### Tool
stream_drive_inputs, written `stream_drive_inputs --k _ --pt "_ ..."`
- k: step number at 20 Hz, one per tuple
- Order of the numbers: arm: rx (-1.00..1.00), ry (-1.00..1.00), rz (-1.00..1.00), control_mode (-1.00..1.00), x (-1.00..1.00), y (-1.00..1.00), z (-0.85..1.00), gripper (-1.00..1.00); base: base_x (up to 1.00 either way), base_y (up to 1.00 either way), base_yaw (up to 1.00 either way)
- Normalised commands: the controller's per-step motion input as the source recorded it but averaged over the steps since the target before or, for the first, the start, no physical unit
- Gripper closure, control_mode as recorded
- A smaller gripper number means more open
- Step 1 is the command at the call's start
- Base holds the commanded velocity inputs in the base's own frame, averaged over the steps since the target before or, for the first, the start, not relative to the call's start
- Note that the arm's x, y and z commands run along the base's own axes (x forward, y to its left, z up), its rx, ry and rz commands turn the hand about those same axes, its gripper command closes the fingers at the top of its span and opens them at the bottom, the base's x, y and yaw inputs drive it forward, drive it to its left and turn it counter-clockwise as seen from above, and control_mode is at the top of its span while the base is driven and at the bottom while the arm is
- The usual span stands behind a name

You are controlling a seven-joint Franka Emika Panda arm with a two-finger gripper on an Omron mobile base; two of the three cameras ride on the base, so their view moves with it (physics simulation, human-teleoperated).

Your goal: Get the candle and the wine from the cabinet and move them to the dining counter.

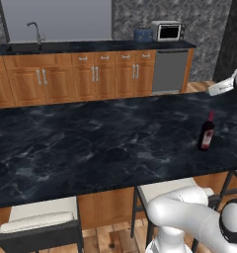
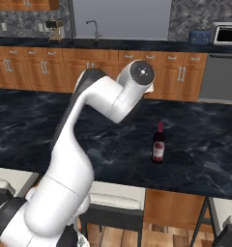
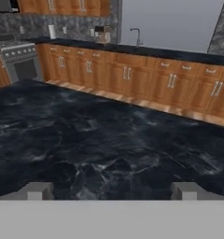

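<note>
Mostly hidden or cropped: arm [image 2: 89, 144] blocking a wide strip of the dining counter [image 1: 91, 143] in the right base view, with the wrist cut off at the right edge of the left base view. Too far back and too small to read in detail: sink tap [image 1: 35, 30], blue toaster [image 1: 143, 34] and microwave [image 1: 167, 31] on the narrower black worktop along the rear wall. Stools [image 1: 41, 222] tucked against the near edge of the counter, legs partly cropped by the lower border. Coffee machine [image 3: 102, 34] and stove [image 3: 20, 60] just discernible in the hand view, blurred.

Gripper [image 3: 112, 191] seen from the hand camera, two grey fingertips [image 3: 37, 190] rising at the bottom, set wide apart, nothing between them, nothing touched. Beyond them, bare black marbled stone, then a row of low wooden base cabinets [image 3: 132, 77]. Held above the slab, clear of the bottle.

Wine [image 1: 206, 131] standing upright on the dining counter, toward its right end in the left base view, near the front edge and alone there; in the right base view just right of the arm's elbow, apart from it. Red-pink label and dark red neck top legible in both base views. Dishwasher [image 1: 170, 70] behind, beneath the worktop, at the right end of the base cabinets.
</note>
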Motion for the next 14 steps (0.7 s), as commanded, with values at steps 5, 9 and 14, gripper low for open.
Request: stream_drive_inputs --k 5,9,14 --pt "-0.08 0.08 -0.06 -1.00 -0.69 0.77 0.14 -1.00 0.00 0.00 0.00" --pt "0.00 0.06 -0.17 -1.00 -0.71 0.48 0.16 -1.00 0.00 0.00 0.00" --pt "0.00 0.01 -0.26 -1.00 -0.56 0.23 0.01 -1.00 0.00 0.00 0.00"
